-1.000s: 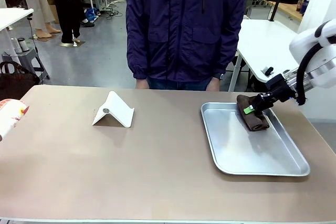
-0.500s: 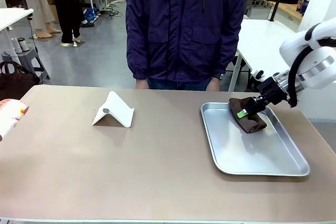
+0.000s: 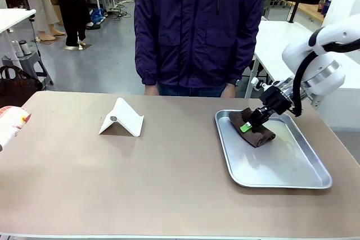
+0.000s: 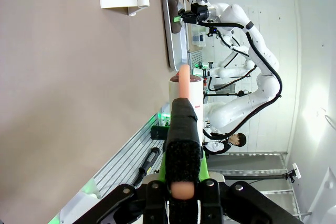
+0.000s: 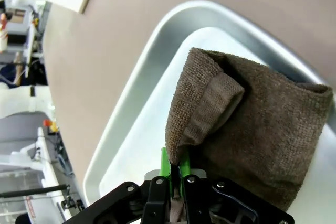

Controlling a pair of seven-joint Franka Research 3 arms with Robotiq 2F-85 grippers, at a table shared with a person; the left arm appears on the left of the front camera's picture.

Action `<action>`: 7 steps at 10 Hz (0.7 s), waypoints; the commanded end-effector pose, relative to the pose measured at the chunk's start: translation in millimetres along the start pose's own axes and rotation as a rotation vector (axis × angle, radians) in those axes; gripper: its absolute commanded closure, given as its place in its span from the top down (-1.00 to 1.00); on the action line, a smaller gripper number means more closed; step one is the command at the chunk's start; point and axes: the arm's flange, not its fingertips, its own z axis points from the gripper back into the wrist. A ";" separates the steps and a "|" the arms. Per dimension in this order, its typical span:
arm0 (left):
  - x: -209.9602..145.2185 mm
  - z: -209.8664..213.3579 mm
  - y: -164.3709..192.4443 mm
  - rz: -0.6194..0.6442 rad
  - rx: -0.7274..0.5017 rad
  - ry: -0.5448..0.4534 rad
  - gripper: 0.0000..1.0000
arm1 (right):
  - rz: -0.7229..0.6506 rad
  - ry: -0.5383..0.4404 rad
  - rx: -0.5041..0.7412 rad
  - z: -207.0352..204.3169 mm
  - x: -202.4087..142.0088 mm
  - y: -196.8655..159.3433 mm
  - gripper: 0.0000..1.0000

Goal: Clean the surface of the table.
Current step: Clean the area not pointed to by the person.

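White tent-shaped stand point(image 3: 122, 119): sits left of centre, upright. Shiny metal tray point(image 3: 281, 164): lies to the right, holds a bunched brown cloth point(image 3: 262, 136) at its far end. Person in dark purple jacket point(image 3: 199, 26): stands at the far side. Dark bag point(image 3: 17, 85): sits beyond, far left.

the desk point(image 3: 169, 195) has lots of bare room in the middle and along the near side. a white folded stand point(image 3: 121, 118) sits on the left part, with open room all around it. a metal tray point(image 3: 284, 164) takes up the right part. the right fingers point(image 3: 245, 127) and a brown cloth point(image 3: 260, 135) fill the tray's far end. its near half is bare. a person point(image 3: 199, 26) stands close against the far edge.
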 end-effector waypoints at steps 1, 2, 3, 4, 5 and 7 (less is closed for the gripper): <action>1.7 1.1 -4.3 0.000 -0.016 -0.017 -0.56 | 0.043 0.028 0.031 3.3 4.0 -0.8 -0.87; 1.7 1.1 -4.3 0.000 -0.016 -0.017 -0.56 | 0.020 0.010 -0.048 4.6 4.5 -5.2 -0.87; 1.7 1.1 -4.3 0.000 -0.016 -0.017 -0.56 | 0.002 -0.001 -0.097 6.8 3.1 -10.0 -0.87; 1.7 1.1 -4.3 0.000 -0.016 -0.017 -0.56 | -0.020 -0.010 -0.134 11.1 1.0 -14.1 -0.87; 1.7 1.1 -4.3 0.000 -0.016 -0.017 -0.56 | -0.047 -0.029 -0.184 16.8 -1.3 -18.9 -0.87; 1.7 1.1 -4.3 0.000 -0.016 -0.017 -0.56 | -0.102 -0.084 -0.303 32.2 -9.6 -26.6 -0.87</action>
